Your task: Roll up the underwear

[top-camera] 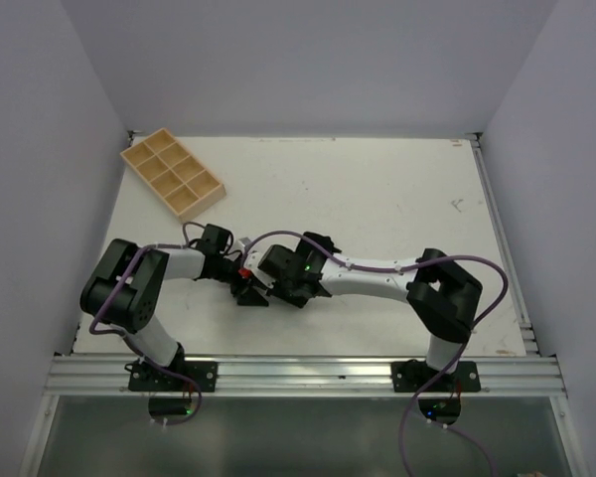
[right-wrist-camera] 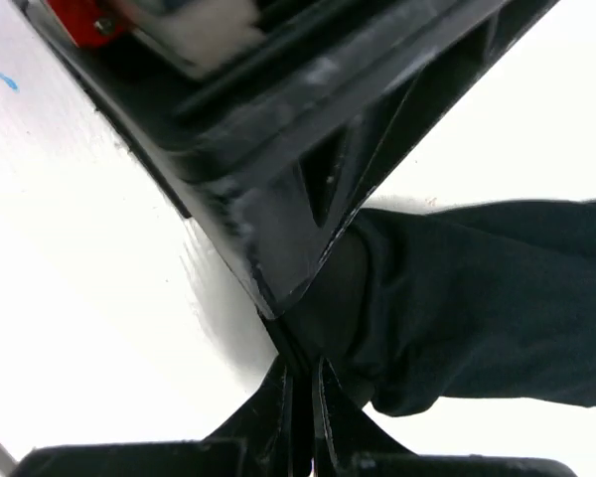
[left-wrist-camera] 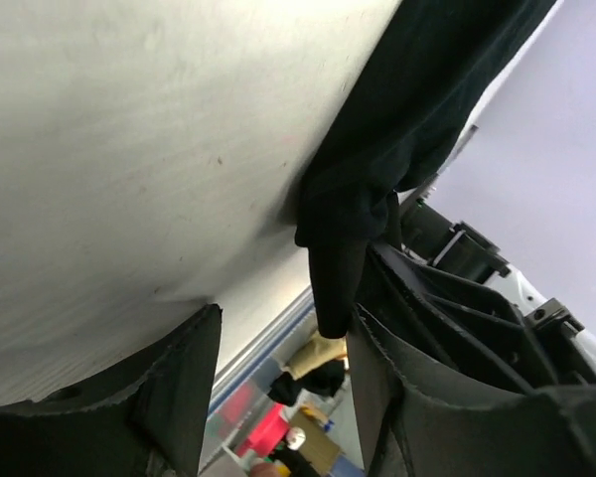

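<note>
The black underwear (right-wrist-camera: pixel 477 298) lies on the white table, bunched at its near corner. My right gripper (right-wrist-camera: pixel 308 417) is shut on that corner, jaws almost touching with cloth pinched between them. In the left wrist view the underwear (left-wrist-camera: pixel 417 109) runs from the upper right down to a narrow fold (left-wrist-camera: pixel 335 283) that hangs beside my left gripper's right finger (left-wrist-camera: pixel 427 397). My left gripper (left-wrist-camera: pixel 283 397) is open, jaws wide apart, with nothing clamped. In the top view the two grippers (top-camera: pixel 250 290) (top-camera: pixel 281 286) meet at the table's near middle and hide most of the cloth.
A wooden compartment tray (top-camera: pixel 174 174) sits at the back left of the table. The metal rail (top-camera: pixel 298 373) runs along the near edge. Grey walls close in the left, right and back sides.
</note>
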`<action>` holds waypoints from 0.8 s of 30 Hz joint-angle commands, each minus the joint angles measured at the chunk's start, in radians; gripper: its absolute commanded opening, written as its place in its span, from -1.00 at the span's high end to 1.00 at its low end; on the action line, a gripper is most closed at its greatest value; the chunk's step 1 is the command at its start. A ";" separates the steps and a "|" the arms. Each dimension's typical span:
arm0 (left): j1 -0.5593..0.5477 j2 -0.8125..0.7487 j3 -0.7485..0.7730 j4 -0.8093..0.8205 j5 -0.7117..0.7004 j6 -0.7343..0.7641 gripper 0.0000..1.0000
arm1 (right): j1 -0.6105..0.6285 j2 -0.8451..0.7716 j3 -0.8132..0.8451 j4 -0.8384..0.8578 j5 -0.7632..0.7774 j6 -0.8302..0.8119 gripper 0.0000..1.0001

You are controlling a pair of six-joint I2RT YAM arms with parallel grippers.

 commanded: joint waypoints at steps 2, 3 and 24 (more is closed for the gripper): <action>0.033 -0.030 0.081 -0.133 -0.110 0.155 -0.15 | -0.060 -0.037 0.046 -0.064 -0.147 0.043 1.00; 0.046 -0.021 0.086 -0.133 -0.113 0.160 -0.15 | -0.078 -0.031 0.049 -0.066 -0.171 0.047 1.00; 0.096 -0.128 0.166 0.314 -0.029 0.418 0.12 | -0.381 -0.006 -0.012 0.032 -0.627 0.097 1.00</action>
